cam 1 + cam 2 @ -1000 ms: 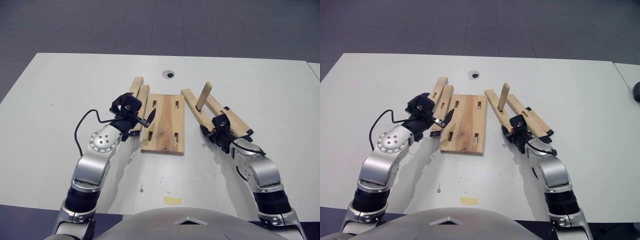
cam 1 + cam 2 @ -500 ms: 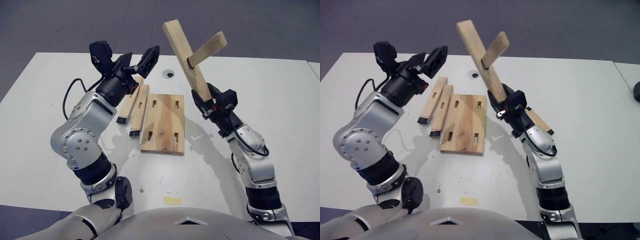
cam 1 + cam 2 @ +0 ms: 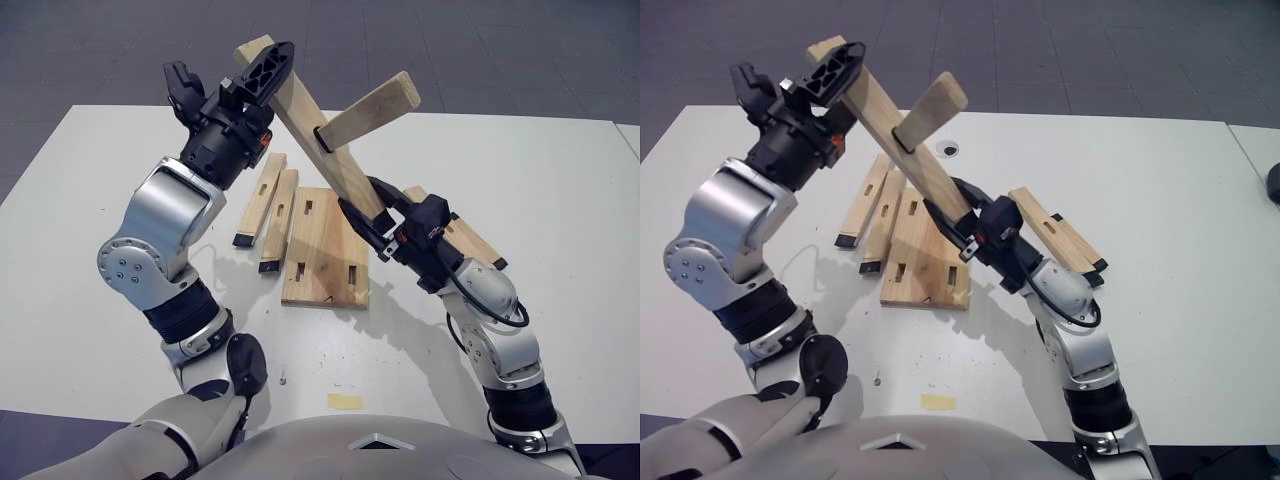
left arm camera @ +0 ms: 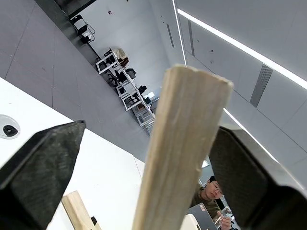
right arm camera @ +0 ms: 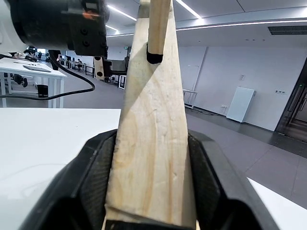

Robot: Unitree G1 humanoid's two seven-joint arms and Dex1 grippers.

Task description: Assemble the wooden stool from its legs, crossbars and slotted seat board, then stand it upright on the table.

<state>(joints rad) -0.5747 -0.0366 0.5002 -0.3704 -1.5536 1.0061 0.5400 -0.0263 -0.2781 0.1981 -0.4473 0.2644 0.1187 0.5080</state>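
My right gripper (image 3: pixel 376 226) is shut on the lower end of a wooden leg (image 3: pixel 300 112), held in the air above the slotted seat board (image 3: pixel 322 262) and leaning up toward the far left. A crossbar (image 3: pixel 368 106) sticks out of the slot in this leg. My left gripper (image 3: pixel 262 66) is open at the leg's top end, and its black fingers (image 4: pixel 43 172) stand on either side of the wood (image 4: pixel 182 143). The right wrist view has the leg (image 5: pixel 152 143) clamped between the dark pads (image 5: pixel 98 182).
Two more slotted wooden pieces (image 3: pixel 264 196) (image 3: pixel 281 218) lie side by side left of the seat board. Another wooden piece (image 3: pixel 466 238) lies right of it, behind my right arm. A round cable hole (image 3: pixel 950 150) sits in the white table (image 3: pixel 560 200) at the back, and yellow tape (image 3: pixel 345 401) near the front edge.
The right gripper has tipped the leg and crossbar further left and higher. The left gripper has risen and turned and now straddles the leg's top end.
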